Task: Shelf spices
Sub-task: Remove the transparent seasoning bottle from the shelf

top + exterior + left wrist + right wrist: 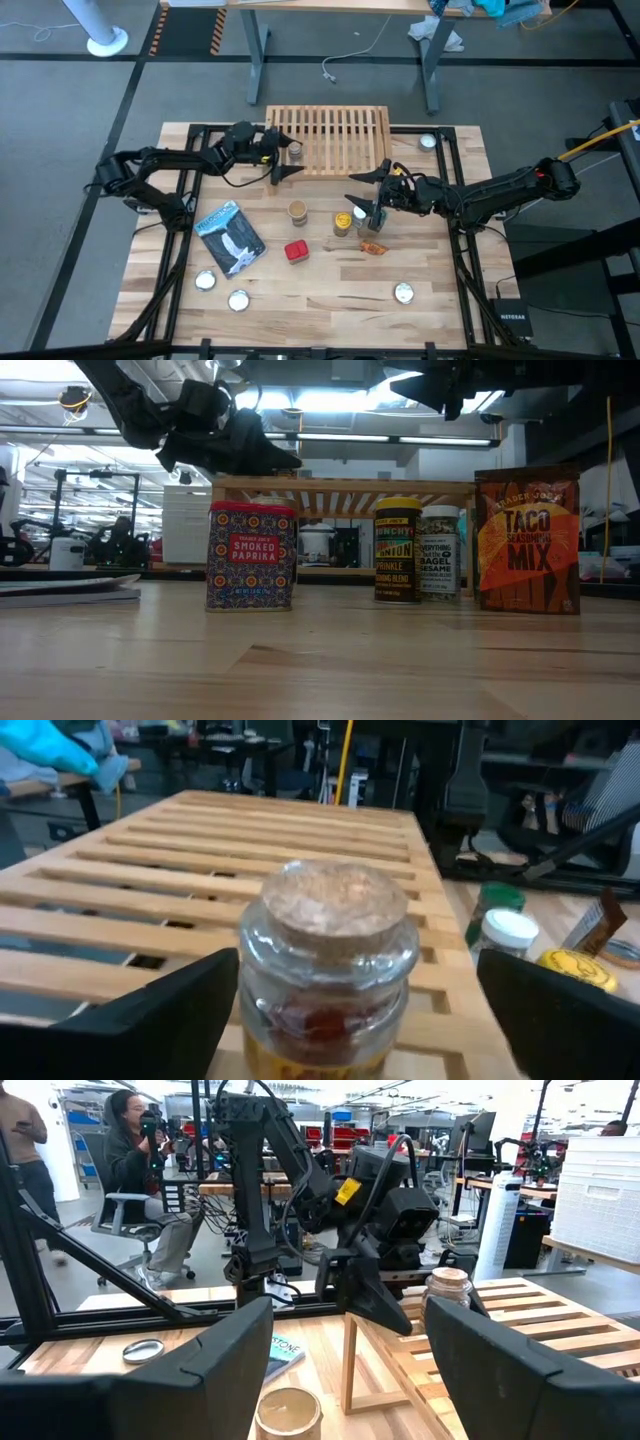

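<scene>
1. While the cork-topped jar (330,970) sat on the shelf (340,135) at its front left edge, left gripper (283,153) straddled it, jaws spread wide, not touching.
2. Glass: stiff, smooth, prob. slippery, breakable; grip the body below the cork, not the stopper.
3. Right gripper (367,188) hovered over the table spices, jaws apart, holding nothing.

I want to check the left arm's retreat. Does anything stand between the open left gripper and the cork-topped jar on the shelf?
Nothing visible does. The cork-topped jar stands on the shelf slats, directly before the open left gripper, with its fingers apart on either side and not touching it.
</scene>
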Motion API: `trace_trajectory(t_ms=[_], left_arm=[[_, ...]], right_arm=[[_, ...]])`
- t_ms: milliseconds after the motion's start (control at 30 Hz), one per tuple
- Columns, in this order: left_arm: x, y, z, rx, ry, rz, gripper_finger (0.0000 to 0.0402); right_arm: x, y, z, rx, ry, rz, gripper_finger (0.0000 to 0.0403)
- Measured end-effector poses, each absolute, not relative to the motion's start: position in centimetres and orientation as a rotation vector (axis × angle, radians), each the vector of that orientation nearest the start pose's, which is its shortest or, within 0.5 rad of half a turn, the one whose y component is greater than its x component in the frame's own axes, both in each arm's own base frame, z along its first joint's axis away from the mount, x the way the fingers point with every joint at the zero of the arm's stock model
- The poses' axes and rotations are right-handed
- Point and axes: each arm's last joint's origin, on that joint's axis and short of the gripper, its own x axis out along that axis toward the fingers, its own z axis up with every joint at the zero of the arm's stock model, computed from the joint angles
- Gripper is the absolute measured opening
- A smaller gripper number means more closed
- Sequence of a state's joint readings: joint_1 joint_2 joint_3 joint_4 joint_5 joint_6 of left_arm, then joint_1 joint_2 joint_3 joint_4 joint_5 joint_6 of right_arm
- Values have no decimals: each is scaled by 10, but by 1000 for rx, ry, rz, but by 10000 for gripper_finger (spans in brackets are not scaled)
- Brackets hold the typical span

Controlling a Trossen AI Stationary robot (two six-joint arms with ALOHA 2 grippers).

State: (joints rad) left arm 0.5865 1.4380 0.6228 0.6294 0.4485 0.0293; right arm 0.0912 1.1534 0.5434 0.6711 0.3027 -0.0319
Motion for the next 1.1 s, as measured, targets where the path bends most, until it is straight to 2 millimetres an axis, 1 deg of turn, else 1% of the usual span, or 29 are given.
trace_trajectory(t_ms=[167,300,467,700,967,1100], left_arm=[[248,149,211,-57,157,134,394],[247,149,211,-57,163,134,362],[247,149,211,-37,165,132,294],[247,149,211,-5,164,129,180],[247,149,212,19,160,128,177],[245,149,218,50,137,136,177]], right_arm=[[243,14,259,-20,-56,-213,269],[243,14,259,-20,-56,-213,269],[243,14,259,-20,-54,-212,269],[243,14,258,-23,-39,-212,269],[243,14,258,-24,-39,-212,269],[243,14,258,-23,-39,-212,269]])
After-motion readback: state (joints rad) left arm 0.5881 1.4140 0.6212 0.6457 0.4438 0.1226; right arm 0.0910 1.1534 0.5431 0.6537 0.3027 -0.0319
